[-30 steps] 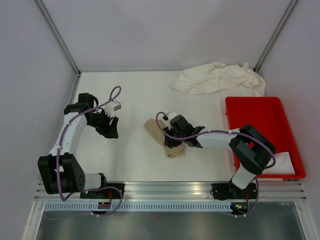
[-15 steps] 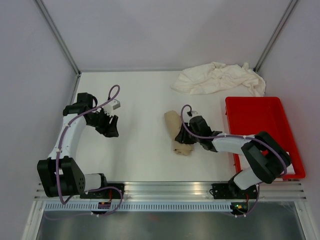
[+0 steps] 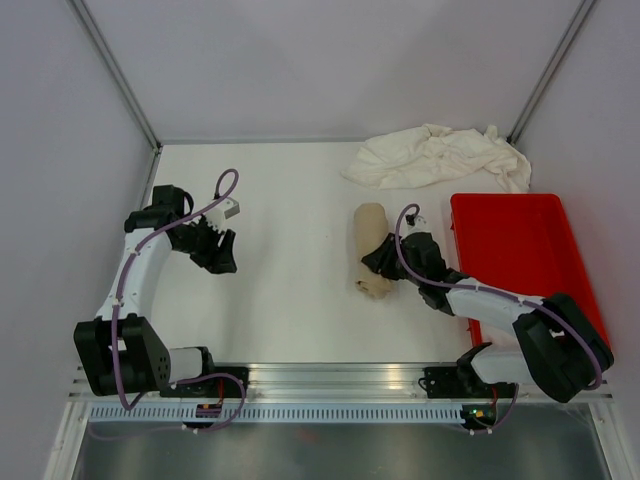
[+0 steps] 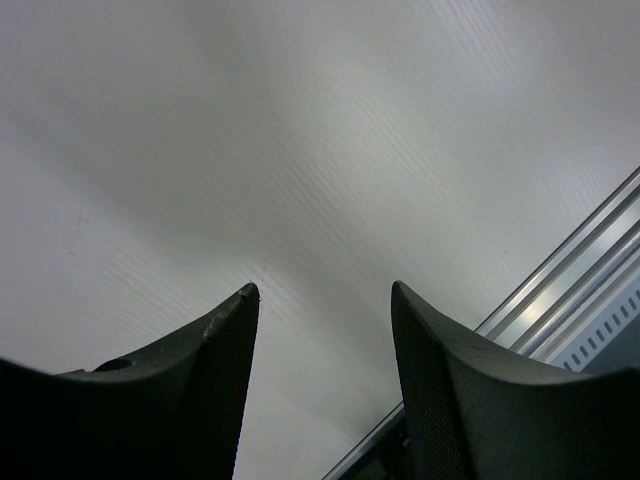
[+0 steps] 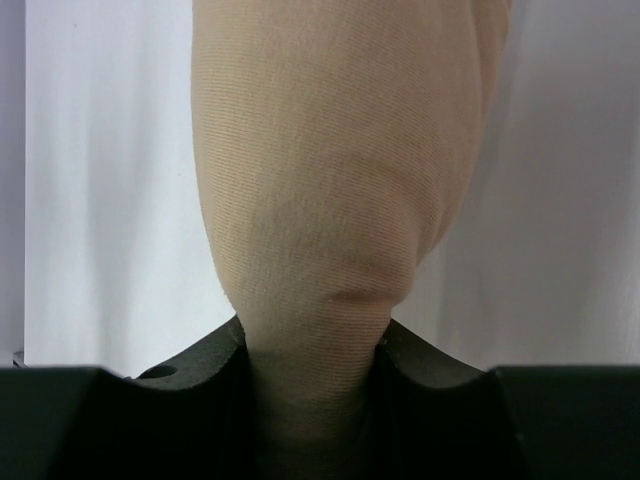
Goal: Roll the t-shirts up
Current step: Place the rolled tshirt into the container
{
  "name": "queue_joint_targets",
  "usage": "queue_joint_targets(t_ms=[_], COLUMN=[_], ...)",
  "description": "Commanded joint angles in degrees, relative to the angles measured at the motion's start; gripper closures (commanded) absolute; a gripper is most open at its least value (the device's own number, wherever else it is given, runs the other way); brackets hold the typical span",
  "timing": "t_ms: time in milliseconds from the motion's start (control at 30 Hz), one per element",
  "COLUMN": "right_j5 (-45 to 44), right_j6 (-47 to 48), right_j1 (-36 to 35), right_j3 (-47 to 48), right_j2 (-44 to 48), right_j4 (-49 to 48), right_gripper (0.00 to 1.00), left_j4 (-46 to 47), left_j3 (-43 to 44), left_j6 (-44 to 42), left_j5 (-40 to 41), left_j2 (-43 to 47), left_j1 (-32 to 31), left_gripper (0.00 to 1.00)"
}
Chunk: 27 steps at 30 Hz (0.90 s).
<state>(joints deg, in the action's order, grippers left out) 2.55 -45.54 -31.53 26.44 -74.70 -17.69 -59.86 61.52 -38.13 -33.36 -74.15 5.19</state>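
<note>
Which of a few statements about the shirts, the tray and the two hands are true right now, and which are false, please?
1. The right hand is clamped on the rolled tan t-shirt. True.
2. The left hand holds a cream shirt. False: it is open and empty over bare table.
3. The cream t-shirts lie crumpled at the far right of the table. True.
4. The tan t-shirt is inside the red tray. False: it is over the table, left of the tray.
</note>
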Motion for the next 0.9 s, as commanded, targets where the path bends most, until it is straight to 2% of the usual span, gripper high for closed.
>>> queue_joint_targets(t_ms=[0, 233, 433, 667, 867], right_j5=[-1.2, -2.2, -6.8, -14.6, -22.5], right_j6=[-2.0, -1.9, -2.0, -6.8, -6.6], right_j1=[1.5, 3.1, 6.0, 13.9, 20.8], right_j3=[0.5, 0.5, 6.4, 10.0, 11.2], right_j2=[1.6, 5.4, 8.7, 12.6, 21.2], right_j4=[-5.5, -5.2, -1.0, 1.1, 11.4], right_gripper=[1.00, 1.00, 1.00, 1.00, 1.00], left_j4=[0.6, 0.7, 0.9, 0.9, 1.0], left_j3=[2.1, 2.1, 2.3, 2.6, 2.4], left_j6=[1.4, 1.2, 1.1, 0.7, -0.3], left_j5=[-1.3, -0.6, -1.7, -2.1, -3.0], left_j2=[0.9, 0.7, -0.2, 0.1, 0.4], left_j1=[0.3, 0.5, 0.6, 0.6, 0.5], left_gripper=[0.39, 0.39, 0.39, 0.39, 0.39])
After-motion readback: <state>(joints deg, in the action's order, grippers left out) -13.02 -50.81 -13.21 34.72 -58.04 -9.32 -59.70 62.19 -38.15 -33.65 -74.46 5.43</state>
